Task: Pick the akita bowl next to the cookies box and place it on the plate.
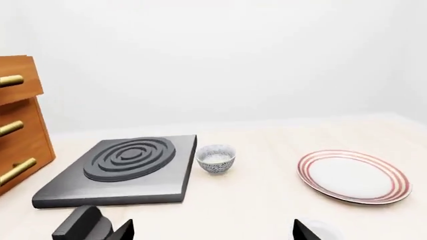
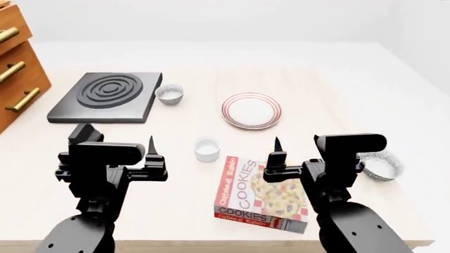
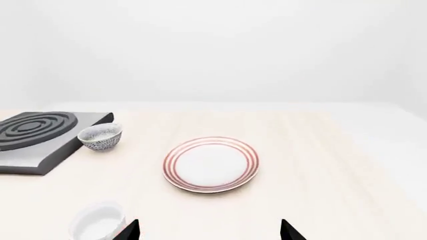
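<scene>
Head view: the akita bowl sits at the table's right edge, just right of the cookies box, and is partly hidden behind the right arm. The right gripper hovers above the box's upper edge; only one dark fingertip shows clearly, so its opening cannot be told here. The left gripper hangs over bare table at the left, holding nothing, and its opening is equally unclear. A plain white cup stands between the two grippers, just beyond the box's top left corner. The plate lies farther back, near the middle, nothing on it. A second speckled bowl stands just beside the right edge of a black stove slab. A wooden drawer unit with brass handles fills the far left.

Left wrist view: two dark fingertips show at the lower edge, spread wide with nothing between them. Ahead lie the stove slab, the second bowl beside it, the plate and the drawers.

Right wrist view: the fingertips are wide apart and empty. The plate lies straight ahead, the cup near one fingertip, the second bowl by the slab.
</scene>
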